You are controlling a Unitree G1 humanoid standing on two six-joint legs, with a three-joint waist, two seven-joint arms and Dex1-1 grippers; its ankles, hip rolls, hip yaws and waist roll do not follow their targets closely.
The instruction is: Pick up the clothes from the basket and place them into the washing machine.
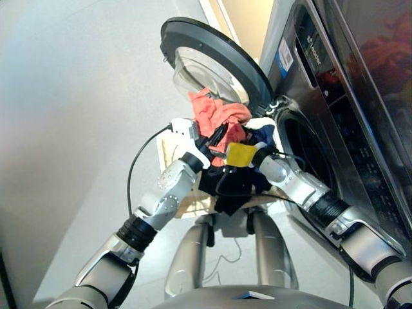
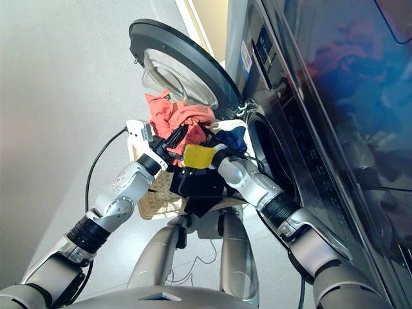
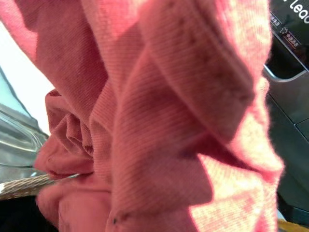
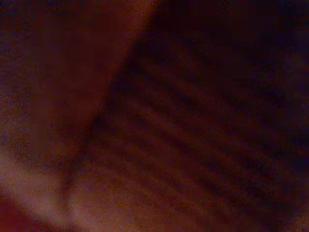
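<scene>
A bundle of clothes hangs lifted between both arms, above the basket (image 1: 168, 149) and beside the washing machine (image 1: 335, 129). The coral-red garment (image 1: 215, 112) is on top, and it fills the left wrist view (image 3: 159, 121). My left gripper (image 1: 215, 136) is shut on it from the left. The black garment (image 1: 232, 187) droops below the bundle. A navy blue garment (image 1: 262, 135) shows at the right, close to the dark porthole (image 1: 302, 154). My right gripper (image 1: 254, 154) is buried in the bundle. Only dark cloth (image 4: 154, 116) shows in the right wrist view.
The round door (image 1: 212, 51) stands swung open just behind the bundle, its glass bowl (image 1: 199, 71) facing me. A black cable (image 1: 138, 161) loops out from my left wrist. Grey floor (image 1: 77, 129) spreads to the left.
</scene>
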